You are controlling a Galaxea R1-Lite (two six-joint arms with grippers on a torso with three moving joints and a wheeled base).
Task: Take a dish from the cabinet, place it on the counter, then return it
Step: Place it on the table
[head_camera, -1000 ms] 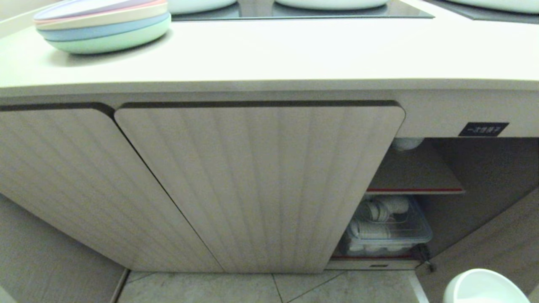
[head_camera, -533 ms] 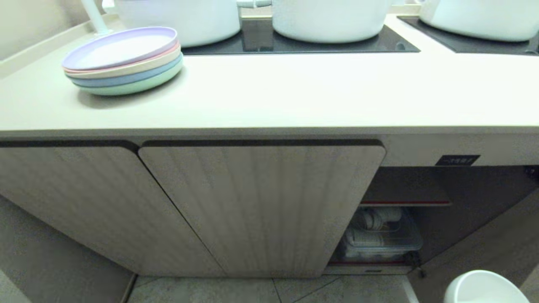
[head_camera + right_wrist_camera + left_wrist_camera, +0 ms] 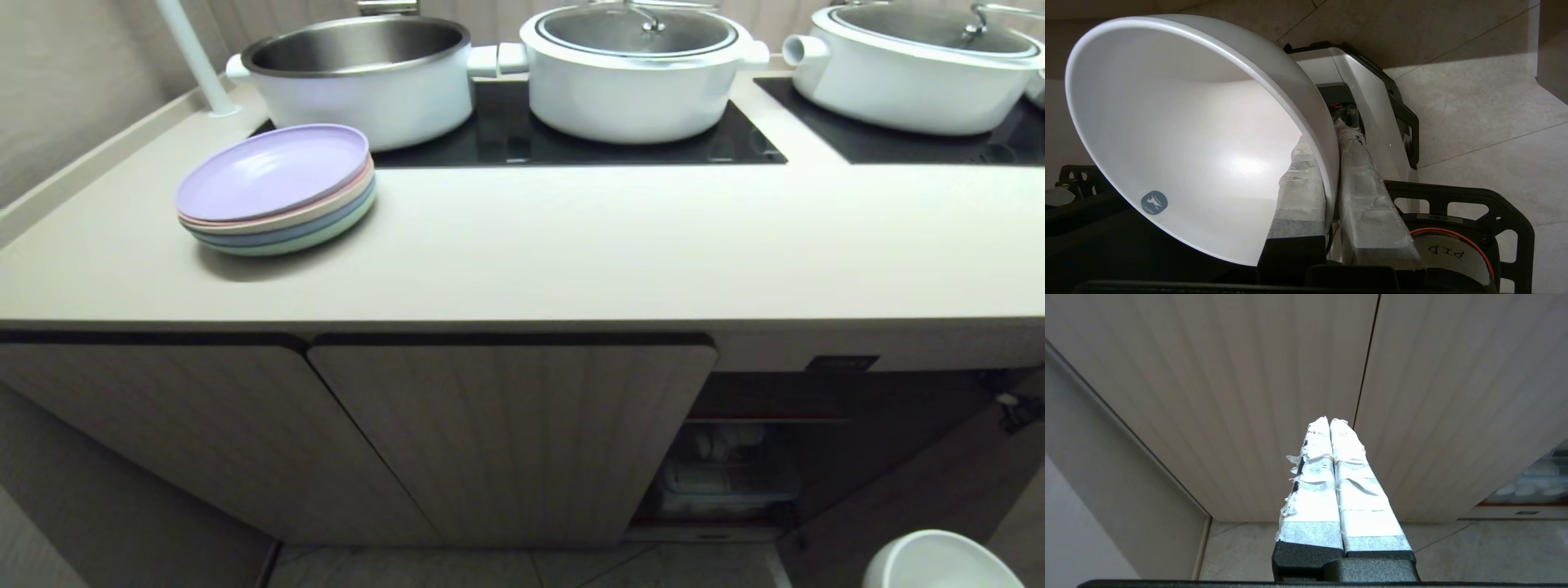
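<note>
The dish (image 3: 1180,134), a deep plain white bowl, hangs in my right gripper (image 3: 1329,139), which is shut on its rim with one taped finger inside and one outside. In the head view the dish (image 3: 939,562) shows at the bottom right corner, low in front of the cabinet (image 3: 506,433), whose right-hand compartment stands open. The cream counter (image 3: 571,245) lies above it. My left gripper (image 3: 1329,420) is shut on nothing, pointing at the cabinet's closed ribbed doors (image 3: 1249,375).
A stack of pastel plates (image 3: 277,188) sits on the counter's left. Three white pots (image 3: 359,73) (image 3: 641,69) (image 3: 918,69) stand on the black cooktop panels (image 3: 735,147). A clear bin of white crockery (image 3: 727,474) fills the open compartment's lower shelf. My base (image 3: 1457,249) is under the dish.
The whole head view has risen: the counter top, plates and pots have come into sight and the cabinet has dropped lower in view. The dish stays at the bottom right corner.
</note>
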